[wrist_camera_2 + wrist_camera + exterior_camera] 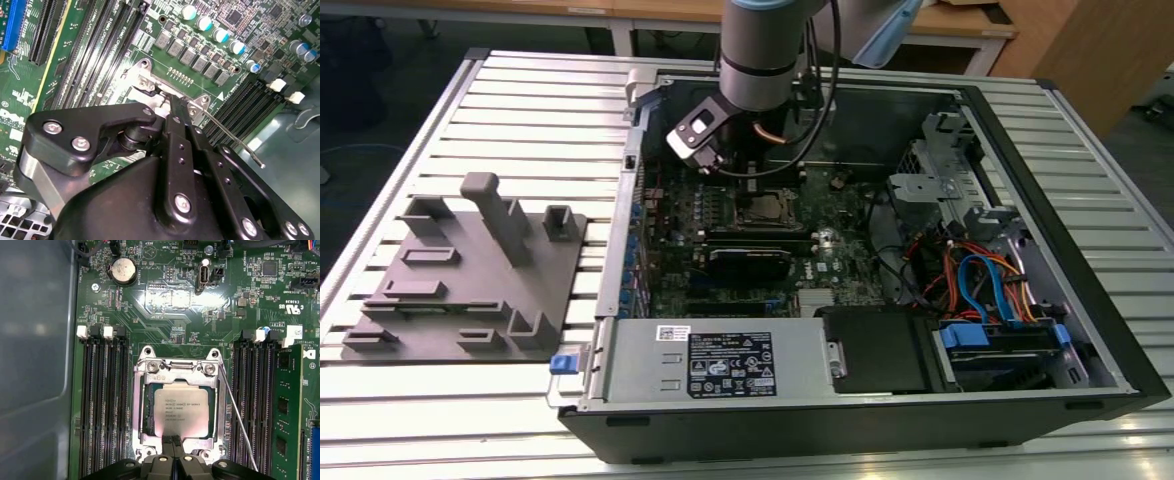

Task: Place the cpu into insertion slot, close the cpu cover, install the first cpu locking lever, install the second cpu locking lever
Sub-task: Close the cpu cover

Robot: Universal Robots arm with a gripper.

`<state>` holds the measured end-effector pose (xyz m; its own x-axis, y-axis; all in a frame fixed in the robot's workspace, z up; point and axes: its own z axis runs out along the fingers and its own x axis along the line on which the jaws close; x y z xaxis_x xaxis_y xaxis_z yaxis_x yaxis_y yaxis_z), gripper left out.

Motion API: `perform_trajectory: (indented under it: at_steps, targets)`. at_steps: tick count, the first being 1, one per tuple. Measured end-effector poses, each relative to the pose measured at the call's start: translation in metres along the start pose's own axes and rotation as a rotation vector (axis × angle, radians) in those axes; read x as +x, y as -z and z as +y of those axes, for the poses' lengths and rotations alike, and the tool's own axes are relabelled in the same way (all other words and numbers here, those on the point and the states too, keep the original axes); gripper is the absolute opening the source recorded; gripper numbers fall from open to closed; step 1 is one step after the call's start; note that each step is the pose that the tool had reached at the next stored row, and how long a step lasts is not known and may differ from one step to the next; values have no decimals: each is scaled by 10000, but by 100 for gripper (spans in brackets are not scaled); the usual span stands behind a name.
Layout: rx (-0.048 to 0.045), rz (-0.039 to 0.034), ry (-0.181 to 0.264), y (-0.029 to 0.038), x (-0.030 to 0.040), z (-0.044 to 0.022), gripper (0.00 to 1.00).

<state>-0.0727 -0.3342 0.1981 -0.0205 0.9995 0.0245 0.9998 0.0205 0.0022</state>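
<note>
Work stands between closing the cover and the first locking lever, by my reading. The cpu (181, 411), a small flat square chip with a silver-grey metal top, lies seated in the insertion slot (148, 415). That slot is a square socket with a dark centre, at the middle of the green circuit board (165, 320), between two banks of long black memory slots (102, 410). The board sits in an open black computer case (854, 440) on the slatted metal tabletop (454, 420).

The cpu cover (138, 405), a thin silver-grey metal frame plate, lies flat around the chip's top. The black gripper (173, 441) is clenched, its fingers pressed together with nothing between them. Its tip is at the cover's edge; whether it touches I cannot tell. In the second wrist view the gripper (171, 102) stands over that same edge.

One thin steel wire locking lever (239, 422) angles away from the cover's side. In the second wrist view the lever (235, 139) rises off the board, so it appears unlatched. Latching it would call for a push down and sideways to tuck the wire beneath its hook.
</note>
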Motion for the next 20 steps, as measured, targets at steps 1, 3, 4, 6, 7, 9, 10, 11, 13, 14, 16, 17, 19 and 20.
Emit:
perform_trajectory:
  at_steps: [1,3,4,6,7,9,10,11,13,14,16,17,19,20]
  targets:
    - [-1,2,0,3,0,-1,10]
    - [-5,12,-1,13,2,-3,10]
    - [-2,9,-1,21,1,-3,10]
    - [-1,5,0,30,1,-4,10]
    - [-1,5,-1,32,1,-5,10]
    - [0,4,-1,34,1,-6,10]
    - [0,4,-1,34,1,-7,10]
    - [1,3,-1,34,1,-7,10]
    - [1,2,0,29,0,-8,10]
    - [2,2,0,29,0,-8,10]
    - [2,4,-1,29,1,-8,10]
    - [1,10,-1,28,1,-8,10]
    - [-2,29,-2,23,1,-8,10]
    - [-1,37,-1,21,1,-8,10]
